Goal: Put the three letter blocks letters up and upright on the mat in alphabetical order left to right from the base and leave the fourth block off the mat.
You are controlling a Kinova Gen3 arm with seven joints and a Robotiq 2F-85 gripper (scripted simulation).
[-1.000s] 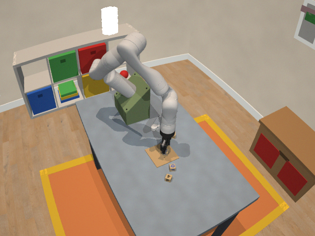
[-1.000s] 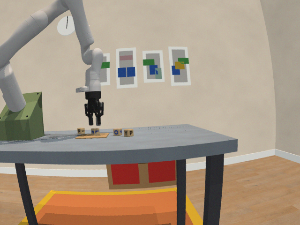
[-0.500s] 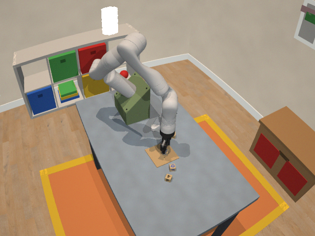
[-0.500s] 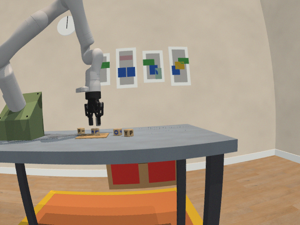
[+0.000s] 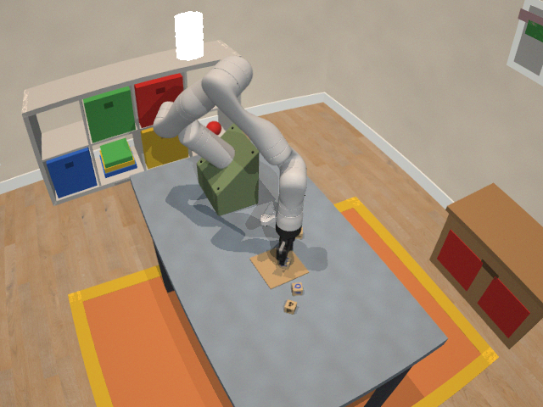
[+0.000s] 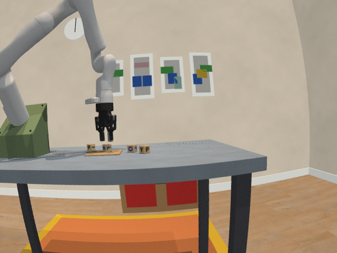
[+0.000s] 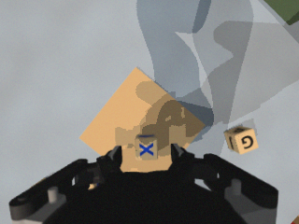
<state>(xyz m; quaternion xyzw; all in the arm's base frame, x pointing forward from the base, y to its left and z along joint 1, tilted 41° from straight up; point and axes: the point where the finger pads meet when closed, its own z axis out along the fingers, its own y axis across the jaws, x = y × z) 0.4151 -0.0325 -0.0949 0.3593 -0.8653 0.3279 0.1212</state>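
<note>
Above the square tan mat point(image 5: 274, 279) point(image 6: 103, 154) point(image 7: 126, 103), the black two-fingered claw point(image 5: 283, 253) point(image 6: 106, 136) point(image 7: 146, 152) stood apart and empty over a wooden cube with a blue X point(image 5: 286, 263) point(image 6: 107, 147) point(image 7: 146, 148), apparently the only one placed. Three wooden cubes point(image 5: 297, 288) point(image 6: 131, 148) point(image 7: 241, 139) remained off the mat; the wrist view gave the X and a G, the top view a blue O.

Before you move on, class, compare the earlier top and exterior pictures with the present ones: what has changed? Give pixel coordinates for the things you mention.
Nothing visibly changed: the gripper point(image 5: 283, 263) point(image 6: 106, 140) point(image 7: 146, 152) stays open above the X block point(image 6: 107, 148) point(image 7: 146, 150), and nothing was taken hold of or let go. The mat point(image 5: 271, 278) point(image 6: 93, 154) point(image 7: 112, 121) and the other three blocks, all off it, stayed put.
</note>
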